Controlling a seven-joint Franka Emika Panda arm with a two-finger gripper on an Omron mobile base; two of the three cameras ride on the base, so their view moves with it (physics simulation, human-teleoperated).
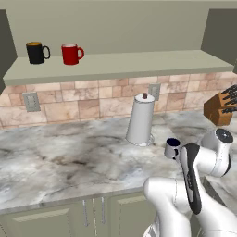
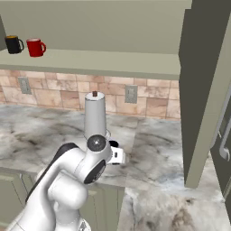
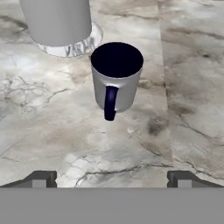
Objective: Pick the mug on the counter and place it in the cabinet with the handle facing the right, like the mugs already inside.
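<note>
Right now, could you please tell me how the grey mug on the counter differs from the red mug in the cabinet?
The grey mug stands low on the marbled counter beside the paper towel roll; the red mug sits up on the cabinet shelf next to a black mug. The grey mug's inside is dark navy; the red mug's is white. The grey mug's handle points toward the hand camera; the red mug's points right. Both stand upright.

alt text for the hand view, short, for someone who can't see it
A grey mug with a dark navy interior stands upright on the marbled counter, its dark loop handle turned toward the camera. The open gripper hangs short of it, fingertips spread wide at the bottom. A pale cylindrical paper towel holder stands just beyond the mug, to the left.
</note>
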